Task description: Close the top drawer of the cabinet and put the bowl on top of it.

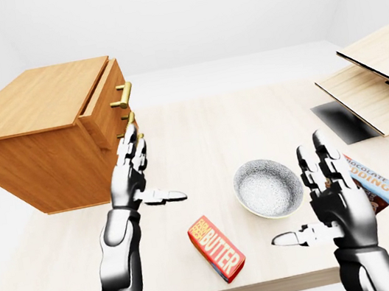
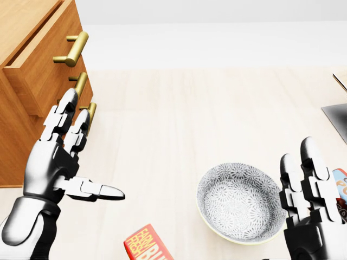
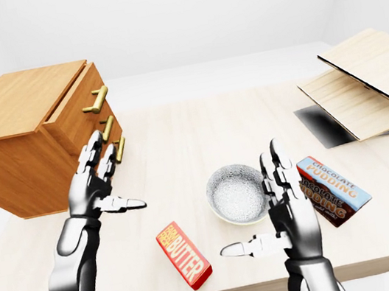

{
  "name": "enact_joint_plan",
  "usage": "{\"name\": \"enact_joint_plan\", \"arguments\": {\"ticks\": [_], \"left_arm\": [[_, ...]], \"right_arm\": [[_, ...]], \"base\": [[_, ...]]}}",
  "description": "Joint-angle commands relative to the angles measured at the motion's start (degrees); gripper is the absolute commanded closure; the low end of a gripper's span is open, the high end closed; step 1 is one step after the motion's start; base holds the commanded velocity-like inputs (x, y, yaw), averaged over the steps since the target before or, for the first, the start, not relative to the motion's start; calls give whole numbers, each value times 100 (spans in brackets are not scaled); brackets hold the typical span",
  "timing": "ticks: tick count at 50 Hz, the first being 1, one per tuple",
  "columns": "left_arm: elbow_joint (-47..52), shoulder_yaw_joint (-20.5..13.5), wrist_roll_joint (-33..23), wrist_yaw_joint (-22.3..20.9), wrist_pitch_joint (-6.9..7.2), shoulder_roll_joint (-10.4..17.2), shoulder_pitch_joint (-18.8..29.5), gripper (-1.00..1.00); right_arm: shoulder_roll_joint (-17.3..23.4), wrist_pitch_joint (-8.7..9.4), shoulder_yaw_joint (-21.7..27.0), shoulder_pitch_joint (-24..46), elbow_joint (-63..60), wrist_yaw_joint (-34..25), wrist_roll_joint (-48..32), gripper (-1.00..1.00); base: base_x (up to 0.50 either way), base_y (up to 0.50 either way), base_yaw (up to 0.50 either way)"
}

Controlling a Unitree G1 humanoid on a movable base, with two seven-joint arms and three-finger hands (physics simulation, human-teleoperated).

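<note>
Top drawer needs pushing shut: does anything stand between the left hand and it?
Nothing visible does: the open left hand is raised near the lower handles, and the top drawer juts out above it.

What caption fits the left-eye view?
Left robot hand raised beside the open top drawer, bowl on the table.
</note>
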State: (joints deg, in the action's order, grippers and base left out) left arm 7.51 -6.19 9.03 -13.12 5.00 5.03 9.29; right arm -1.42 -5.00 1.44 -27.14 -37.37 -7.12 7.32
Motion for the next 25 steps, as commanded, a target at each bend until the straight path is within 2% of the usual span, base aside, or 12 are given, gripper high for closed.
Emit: {"name": "enact_joint_plan", "arguments": {"ticks": [1, 8, 15, 25], "left_arm": [[-508, -111, -32, 216, 0, 214, 779, -100], [-483, -120, -29, 246, 0, 257, 860, -100], [-1110, -162, -77, 233, 0, 354, 1230, -100], [-1302, -163, -71, 310, 0, 421, 1411, -100]], "right_arm": [[-39, 0, 24, -27, -46, -85, 5, -100], [-26, 0, 17, -59, -76, -100, 29, -100], [-21, 0, -4, -92, -88, -107, 27, -100], [-17, 0, -9, -78, -73, -119, 32, -100]], "base": [[0, 0, 0], [0, 0, 0], [0, 0, 0], [0, 0, 0]]}}
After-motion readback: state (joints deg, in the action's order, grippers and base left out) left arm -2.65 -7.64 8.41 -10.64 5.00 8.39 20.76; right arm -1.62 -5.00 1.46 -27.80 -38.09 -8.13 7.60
